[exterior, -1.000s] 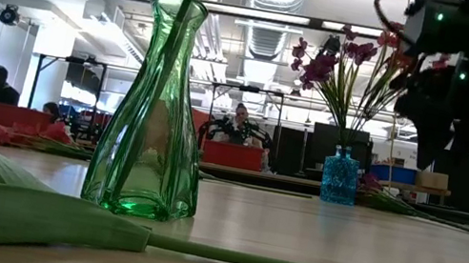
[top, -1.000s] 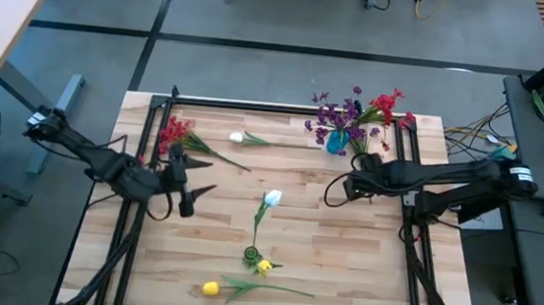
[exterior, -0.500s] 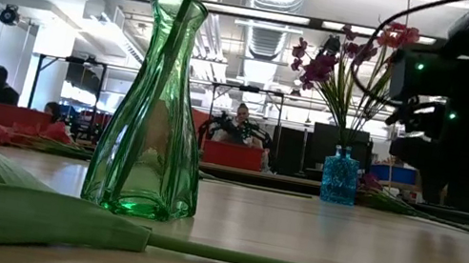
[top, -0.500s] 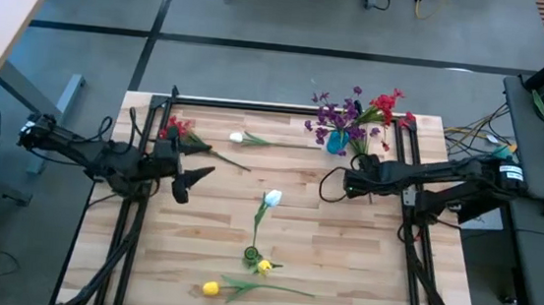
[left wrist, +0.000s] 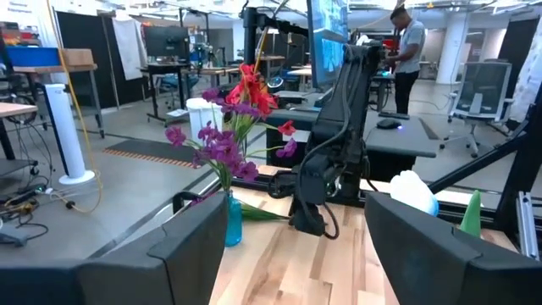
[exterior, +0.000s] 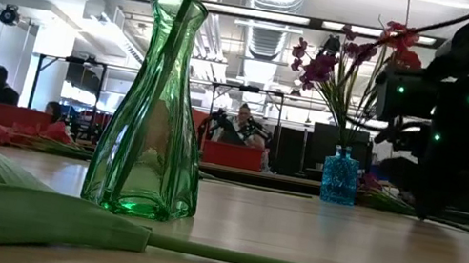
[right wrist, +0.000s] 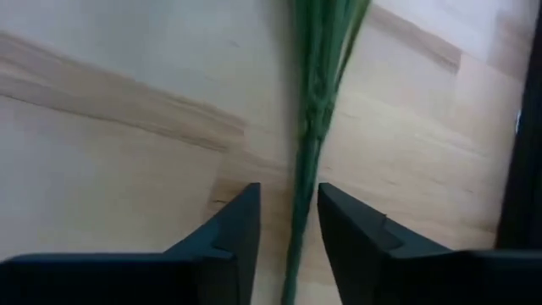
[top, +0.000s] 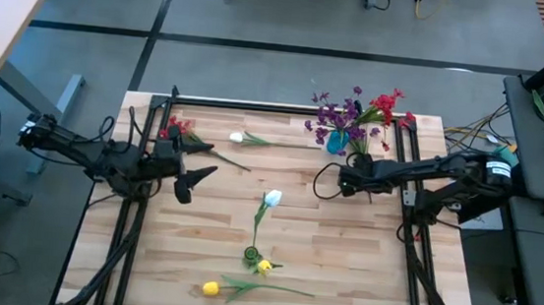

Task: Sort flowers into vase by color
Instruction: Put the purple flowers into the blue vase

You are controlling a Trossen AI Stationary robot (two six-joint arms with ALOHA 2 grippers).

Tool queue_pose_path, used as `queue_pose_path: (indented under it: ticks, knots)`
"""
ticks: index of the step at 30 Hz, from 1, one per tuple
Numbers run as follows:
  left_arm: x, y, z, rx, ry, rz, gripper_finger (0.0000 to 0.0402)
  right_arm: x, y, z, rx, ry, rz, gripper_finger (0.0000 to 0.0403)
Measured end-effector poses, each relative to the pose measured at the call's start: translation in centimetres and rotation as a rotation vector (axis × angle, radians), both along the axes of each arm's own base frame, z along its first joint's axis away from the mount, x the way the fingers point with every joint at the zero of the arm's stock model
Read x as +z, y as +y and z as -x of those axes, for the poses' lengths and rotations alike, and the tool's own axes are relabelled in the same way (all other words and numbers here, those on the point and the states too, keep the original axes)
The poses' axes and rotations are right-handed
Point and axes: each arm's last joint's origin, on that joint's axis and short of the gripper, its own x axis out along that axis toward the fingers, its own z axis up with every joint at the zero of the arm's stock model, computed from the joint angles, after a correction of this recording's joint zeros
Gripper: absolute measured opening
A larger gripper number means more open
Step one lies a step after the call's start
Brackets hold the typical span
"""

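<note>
I see a pale butcher-block table [top: 341, 267] of glued wooden strips, set on grey concrete in an open workshop with exposed ducts; people sit at desks far behind. My right gripper [right wrist: 288, 222] is down at the boards beside the blue glass vase [top: 337, 142], its fingers [right wrist: 227, 229] narrowed around a thin green stem [right wrist: 312, 127], just short of pinching it. That vase holds purple and red flowers [top: 354, 112]. My left gripper [top: 194, 178] hovers with fingers spread near the red flowers [top: 176, 129] lying flat. A ribbed green glass vase [exterior: 154, 117] holds stems near the table's front edge; white and yellow buds lie loose.
</note>
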Motion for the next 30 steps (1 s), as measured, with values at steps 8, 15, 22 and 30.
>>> queue_pose_path:
  ticks: [8, 15, 22, 30]
  knots:
    - [0.0, 0.0, 0.0, 0.000, 0.002, -0.001, 0.0262, -1.0, 0.2, 0.0, 0.019, 0.026, -0.053, 0.0027]
    - [-0.3, -0.1, -0.2, -0.027, 0.021, 0.000, 0.0262, 0.2, 0.8, 0.5, 0.029, -0.022, -0.114, 0.0015]
    - [-0.7, -0.3, -0.8, -0.027, 0.044, 0.003, 0.0262, 2.3, 1.7, 2.2, -0.008, -0.074, -0.211, 0.0013]
    - [-0.6, -0.5, -1.4, -0.028, 0.048, 0.004, 0.0262, 5.0, 3.7, 3.1, 0.046, -0.268, -0.258, 0.0013]
